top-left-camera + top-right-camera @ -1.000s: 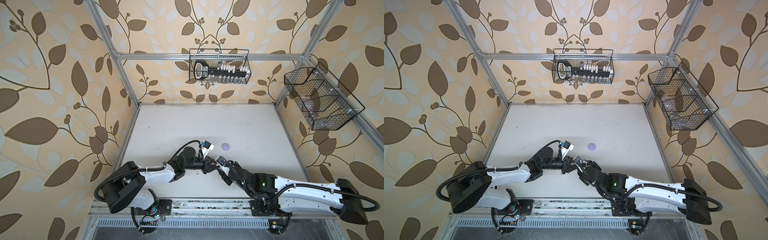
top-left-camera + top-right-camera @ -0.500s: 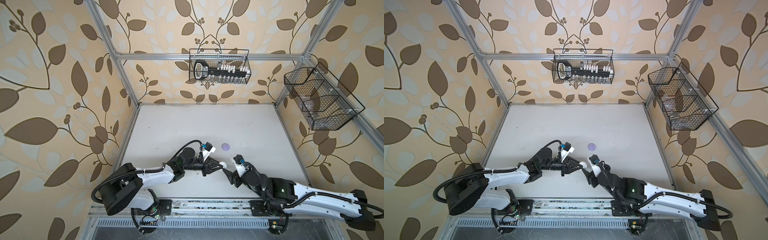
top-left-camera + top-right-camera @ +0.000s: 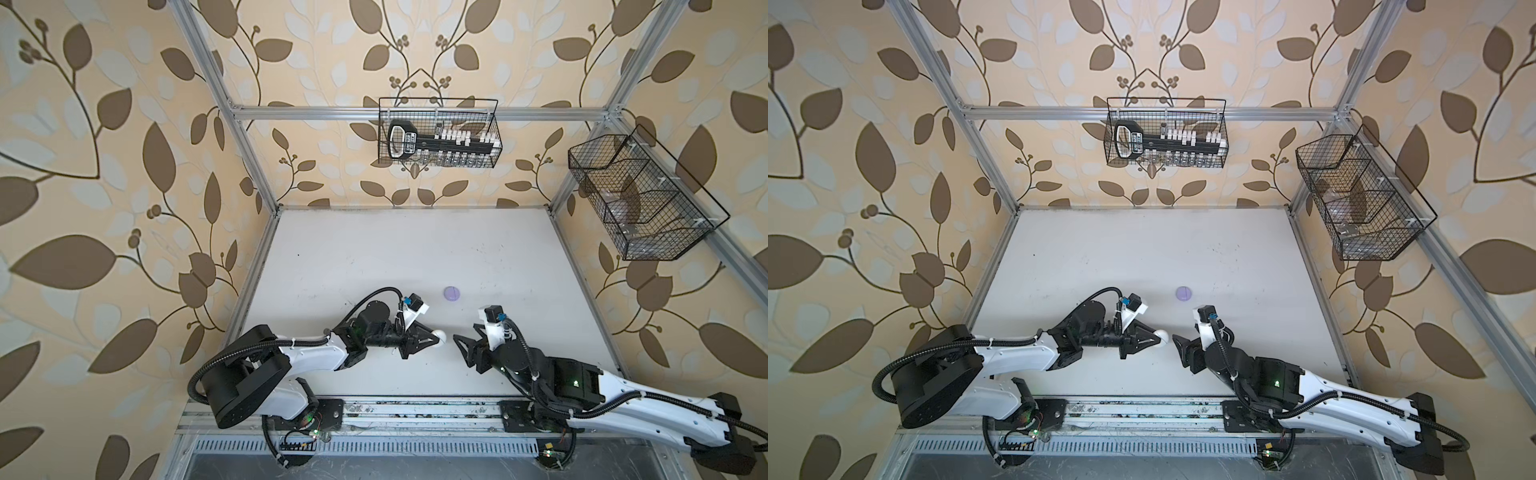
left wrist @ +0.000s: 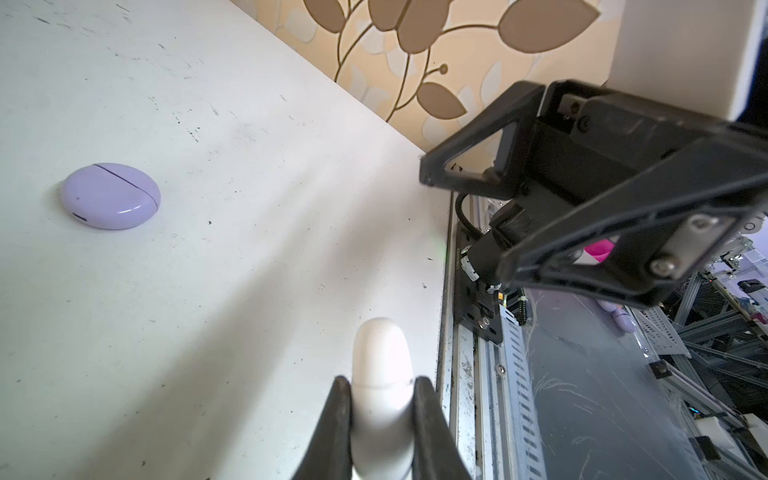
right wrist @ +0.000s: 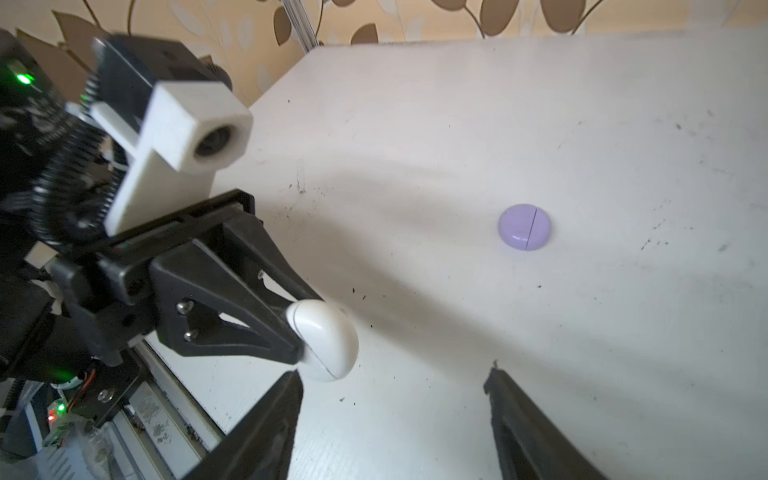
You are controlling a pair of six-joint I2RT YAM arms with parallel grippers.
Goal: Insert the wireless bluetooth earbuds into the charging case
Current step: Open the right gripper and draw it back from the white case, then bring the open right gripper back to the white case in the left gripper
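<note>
One glossy white round plastic case (image 3: pixel 440 335), pinched in the left claw (image 3: pixel 435 338), juts lengthwise toward the spread right claw (image 5: pixel 394 372) above the white counter (image 3: pixel 374 257); a lilac round plastic case (image 3: pixel 451 293) lies flat nearby.

You've got two round cases: white case (image 3: pixel 440 335), lilac case (image 3: pixel 451 293); two wire baskets: rear basket (image 3: pixel 457 160), side basket (image 3: pixel 648 245).
</note>
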